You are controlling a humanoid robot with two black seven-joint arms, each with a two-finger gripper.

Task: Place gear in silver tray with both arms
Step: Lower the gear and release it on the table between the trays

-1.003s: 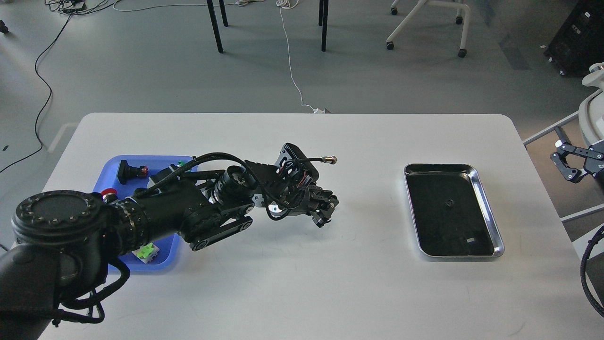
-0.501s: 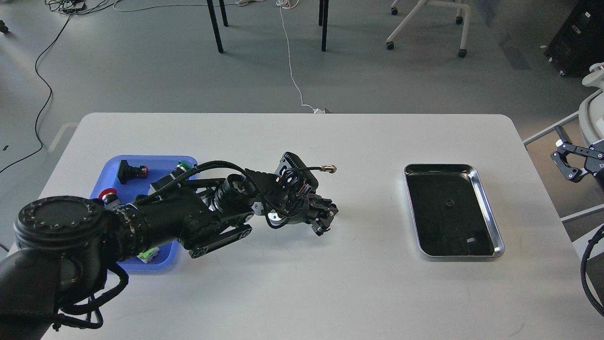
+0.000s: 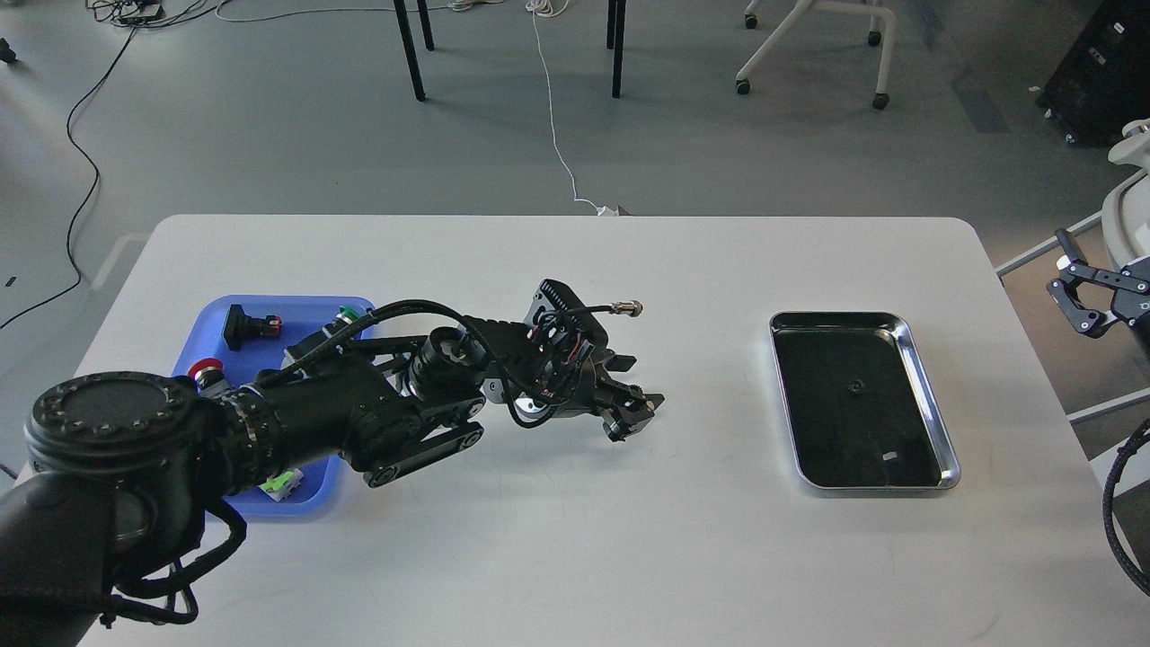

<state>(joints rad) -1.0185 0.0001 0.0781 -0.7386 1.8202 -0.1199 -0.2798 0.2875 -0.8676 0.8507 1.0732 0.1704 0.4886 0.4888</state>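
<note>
The silver tray lies on the right half of the white table. Only a small dark mark shows on its mirror-like bottom, near the middle. My left arm reaches from the lower left to the table's centre. My left gripper hangs low over the table, well left of the tray, with its fingers spread apart. I see nothing between them. My right gripper is at the far right edge, off the table, right of the tray. Its fingers are apart and empty.
A blue plastic tray at the left holds push buttons and small coloured parts, partly hidden by my left arm. A cable with a metal connector sticks out over the left wrist. Chair and table legs stand on the floor beyond.
My left gripper has shifted a little to the right toward the tray and its fingers have spread apart. My right gripper has risen slightly.
</note>
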